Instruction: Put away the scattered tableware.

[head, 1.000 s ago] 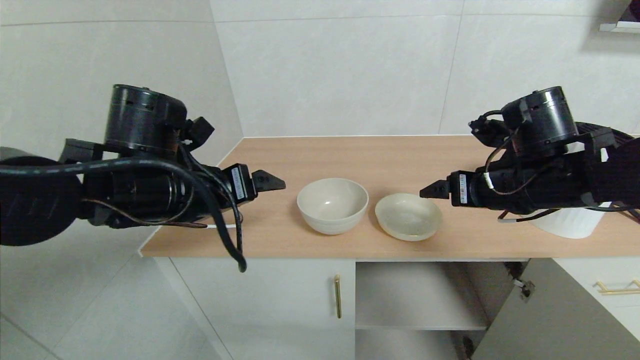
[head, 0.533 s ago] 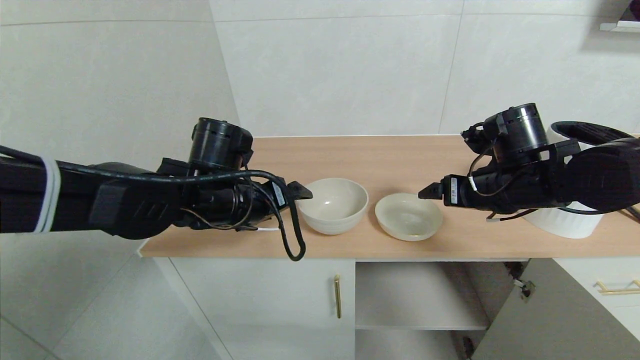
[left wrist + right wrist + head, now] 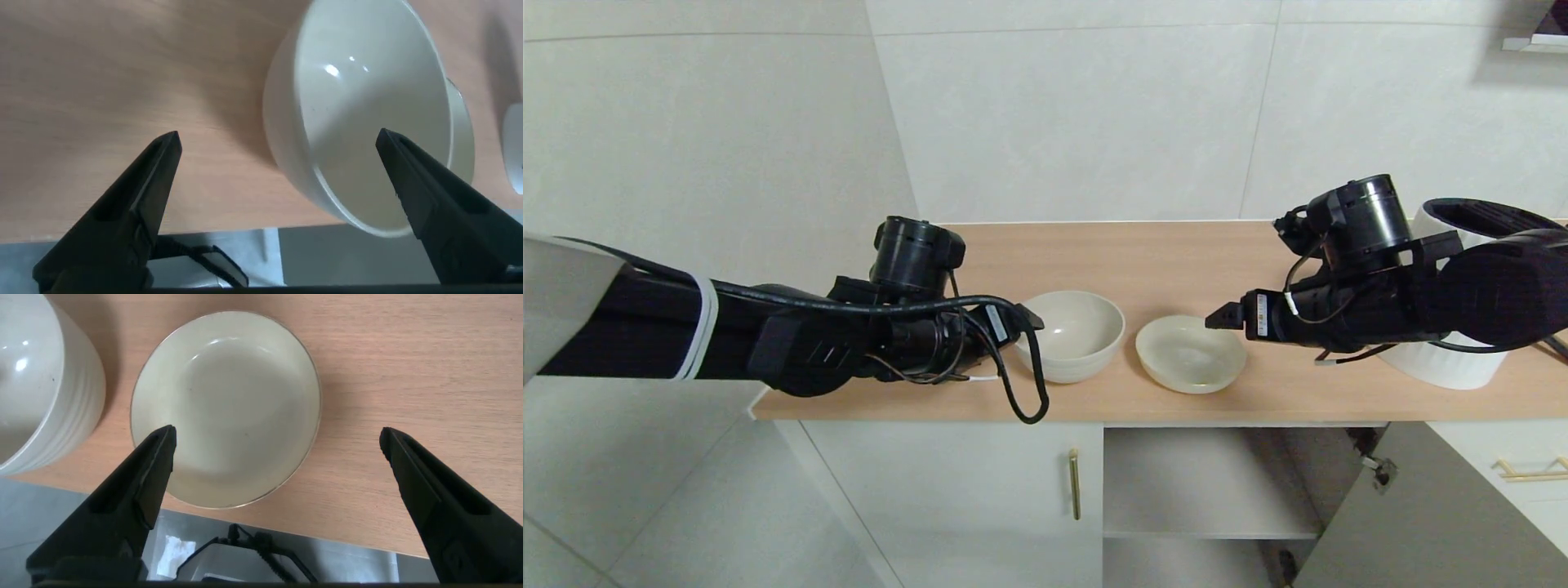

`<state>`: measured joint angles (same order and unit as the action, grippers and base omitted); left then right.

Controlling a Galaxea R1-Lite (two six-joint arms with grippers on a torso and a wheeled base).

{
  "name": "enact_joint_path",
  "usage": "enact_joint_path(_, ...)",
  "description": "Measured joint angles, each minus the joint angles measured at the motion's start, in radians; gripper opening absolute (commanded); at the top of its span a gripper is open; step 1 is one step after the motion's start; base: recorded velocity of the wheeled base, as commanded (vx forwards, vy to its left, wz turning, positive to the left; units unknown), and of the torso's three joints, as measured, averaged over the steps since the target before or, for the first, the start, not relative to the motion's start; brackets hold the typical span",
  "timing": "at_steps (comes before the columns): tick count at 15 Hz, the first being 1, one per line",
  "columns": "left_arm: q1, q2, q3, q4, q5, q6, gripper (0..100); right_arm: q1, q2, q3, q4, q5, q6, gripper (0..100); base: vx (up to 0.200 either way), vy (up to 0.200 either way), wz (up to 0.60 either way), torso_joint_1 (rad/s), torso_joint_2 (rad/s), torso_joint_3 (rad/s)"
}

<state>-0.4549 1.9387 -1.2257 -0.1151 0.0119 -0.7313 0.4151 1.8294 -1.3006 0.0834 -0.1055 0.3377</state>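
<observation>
Two pieces of tableware sit side by side on the wooden counter (image 3: 1176, 253): a deep cream bowl (image 3: 1067, 335) and, to its right, a shallow cream dish (image 3: 1190, 353). My left gripper (image 3: 1029, 317) is at the bowl's left rim. In the left wrist view this gripper (image 3: 278, 137) is open, with the bowl (image 3: 368, 122) between and beyond its fingers. My right gripper (image 3: 1223, 315) hovers over the dish's right edge. The right wrist view shows it (image 3: 278, 434) open above the dish (image 3: 225, 408), with the deep bowl (image 3: 41, 384) beside the dish.
A white ribbed container (image 3: 1445, 359) stands on the counter behind my right arm. Below the counter a cabinet compartment (image 3: 1201, 482) stands open, its door (image 3: 1405, 506) swung out to the right. A shut door with a gold handle (image 3: 1074, 483) is to its left.
My left arm has stretched forward and to the right, bringing its gripper up to the deep bowl's rim. My right arm has drawn in slightly over the dish. Bowl and dish have not moved.
</observation>
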Motion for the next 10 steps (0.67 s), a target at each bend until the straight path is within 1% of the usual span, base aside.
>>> enact_joint_path(1, -0.003, 0.005, -0.001, 0.000, 0.000, 0.000, 100, 0.000, 0.000, 0.000, 0.000, 0.000, 0.000, 100, 0.000, 0.000, 0.00, 0.000, 0.00, 0.000)
enact_joint_path(2, -0.004, 0.009, -0.001, 0.000, 0.000, 0.000, 0, 0.000, 0.000, 0.000, 0.000, 0.000, 0.000, 100, 0.000, 0.000, 0.00, 0.000, 0.00, 0.000)
enact_joint_path(10, -0.005, 0.005, -0.001, 0.001, 0.001, 0.001, 0, 0.001, 0.000, -0.001, 0.000, 0.001, 0.000, 100, 0.000, 0.000, 0.00, 0.000, 0.00, 0.000)
